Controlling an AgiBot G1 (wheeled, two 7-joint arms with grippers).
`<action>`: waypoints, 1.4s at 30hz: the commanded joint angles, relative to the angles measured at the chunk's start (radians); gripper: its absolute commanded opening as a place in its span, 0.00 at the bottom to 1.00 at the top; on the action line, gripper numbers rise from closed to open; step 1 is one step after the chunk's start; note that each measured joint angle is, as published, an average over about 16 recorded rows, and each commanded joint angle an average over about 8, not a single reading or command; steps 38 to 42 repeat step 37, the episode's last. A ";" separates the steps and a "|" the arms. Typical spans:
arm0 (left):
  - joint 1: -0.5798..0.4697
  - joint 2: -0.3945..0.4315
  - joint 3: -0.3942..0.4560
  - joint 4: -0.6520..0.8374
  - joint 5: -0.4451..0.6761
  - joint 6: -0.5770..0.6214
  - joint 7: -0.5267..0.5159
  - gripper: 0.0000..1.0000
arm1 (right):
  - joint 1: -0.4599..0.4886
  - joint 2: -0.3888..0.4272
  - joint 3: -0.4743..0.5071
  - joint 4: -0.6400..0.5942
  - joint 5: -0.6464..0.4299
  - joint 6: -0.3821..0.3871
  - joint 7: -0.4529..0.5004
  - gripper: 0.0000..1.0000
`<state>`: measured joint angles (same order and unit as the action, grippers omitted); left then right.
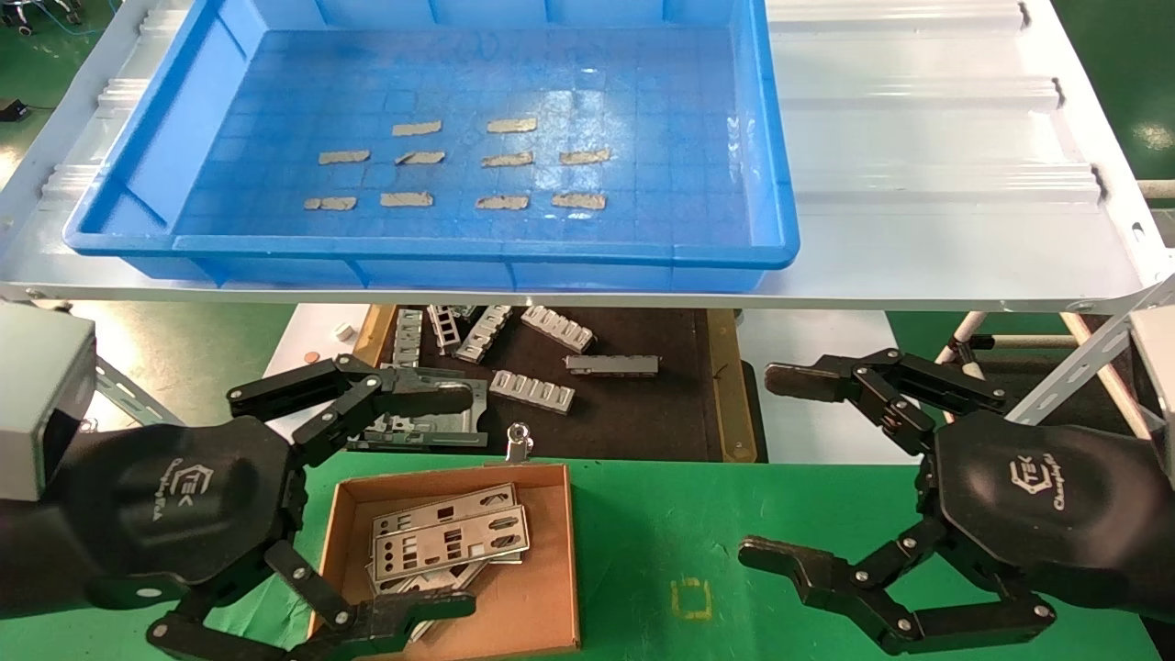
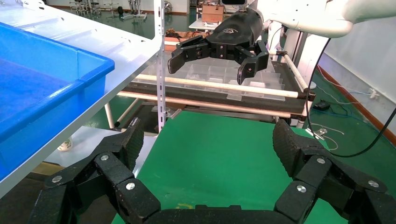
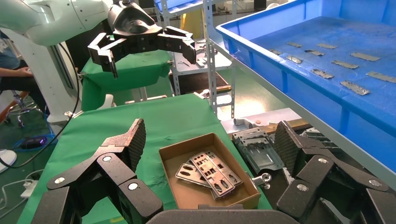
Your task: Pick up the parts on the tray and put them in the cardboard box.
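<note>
A: Blue plastic is all that is seen on the tray (image 1: 138,234) floor, apart from tan tape strips (image 1: 417,128); no part is left on it. The parts (image 1: 450,542) are stacked in the cardboard box (image 1: 542,624) on the near green table (image 1: 688,514).

B: Then an empty grasp could be made on the tape, if the tray is approached again.

A: Yes. Both are held open and empty: the left end effector (image 1: 464,500) just over the box, the right end effector (image 1: 776,464) well apart to the right.

B: The box could be pushed if the left one is lowered, because its lower finger lies at the near rim.
</note>
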<state>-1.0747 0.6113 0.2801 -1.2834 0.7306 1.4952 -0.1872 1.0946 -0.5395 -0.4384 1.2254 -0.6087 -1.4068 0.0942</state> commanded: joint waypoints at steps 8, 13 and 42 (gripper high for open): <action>0.000 0.000 0.000 0.000 0.000 0.000 0.000 1.00 | 0.000 0.000 0.000 0.000 0.000 0.000 0.000 1.00; 0.000 0.000 0.000 0.000 0.000 0.000 0.000 1.00 | 0.000 0.000 0.000 0.000 0.000 0.000 0.000 1.00; 0.000 0.000 0.000 0.000 0.000 0.000 0.000 1.00 | 0.000 0.000 0.000 0.000 0.000 0.000 0.000 1.00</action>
